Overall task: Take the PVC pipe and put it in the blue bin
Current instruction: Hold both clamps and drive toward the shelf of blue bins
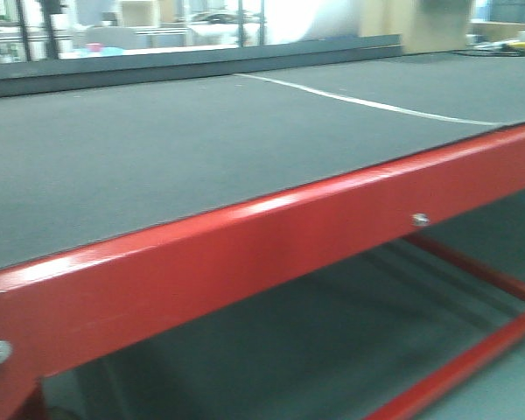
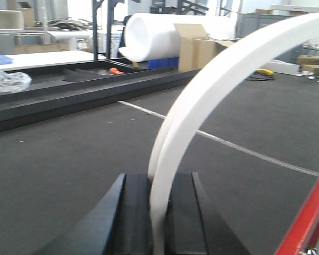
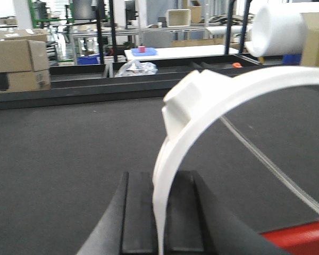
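Note:
My left gripper (image 2: 159, 179) is shut on a thin white curved plastic band (image 2: 212, 79) that arcs up and to the right over the dark mat. My right gripper (image 3: 159, 176) is shut on a similar white curved band (image 3: 223, 95) with a blocky lug (image 3: 183, 106) on its outer side. I cannot tell whether this band is the PVC pipe or whether both grippers hold one piece. No blue bin shows clearly; a small blue shape (image 2: 162, 64) sits far back under a foam roll. Neither gripper shows in the front view.
The table has a dark mat (image 1: 157, 149) with a white line (image 2: 244, 149) and a red front rail (image 1: 245, 254). A black trough (image 2: 69, 79) runs along the far edge. Behind it stand a white foam roll (image 2: 154, 37) and cardboard boxes (image 3: 18, 64).

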